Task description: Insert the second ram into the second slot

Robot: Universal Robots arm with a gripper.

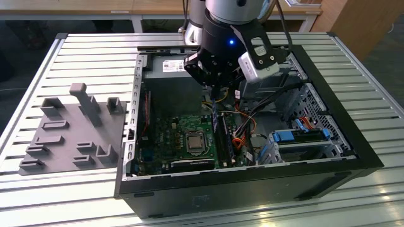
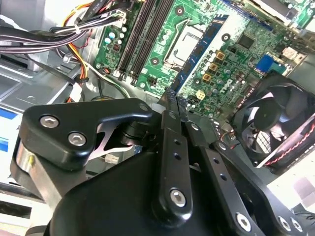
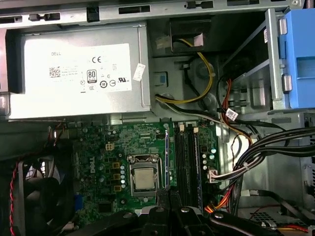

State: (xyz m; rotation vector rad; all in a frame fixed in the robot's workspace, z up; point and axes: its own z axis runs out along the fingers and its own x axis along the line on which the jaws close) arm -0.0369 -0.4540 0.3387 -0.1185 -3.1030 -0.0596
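My gripper [image 1: 215, 96] is inside the open computer case [image 1: 252, 175], shut on the second ram [image 1: 215, 112], a thin blue board held upright and seen edge-on. In both wrist views the ram [image 3: 167, 157] [image 2: 209, 46] runs out from between the closed fingertips [image 2: 170, 105] over the green motherboard [image 3: 98, 157]. It hangs above the board, between the processor socket [image 3: 144, 178] and the dark memory slots [image 3: 189, 162] [image 2: 140, 39], and is not seated in a slot. I cannot tell whether a stick sits in either slot.
A silver power supply [image 3: 78, 73] fills the back of the case. Cable bundles [image 3: 251, 157] cross beside the slots. A black fan [image 2: 275, 123] sits at the board's edge. Blue drive-bay clips [image 1: 302, 135] stand at the exterior view's right. A grey fixture plate [image 1: 69, 137] lies outside the case.
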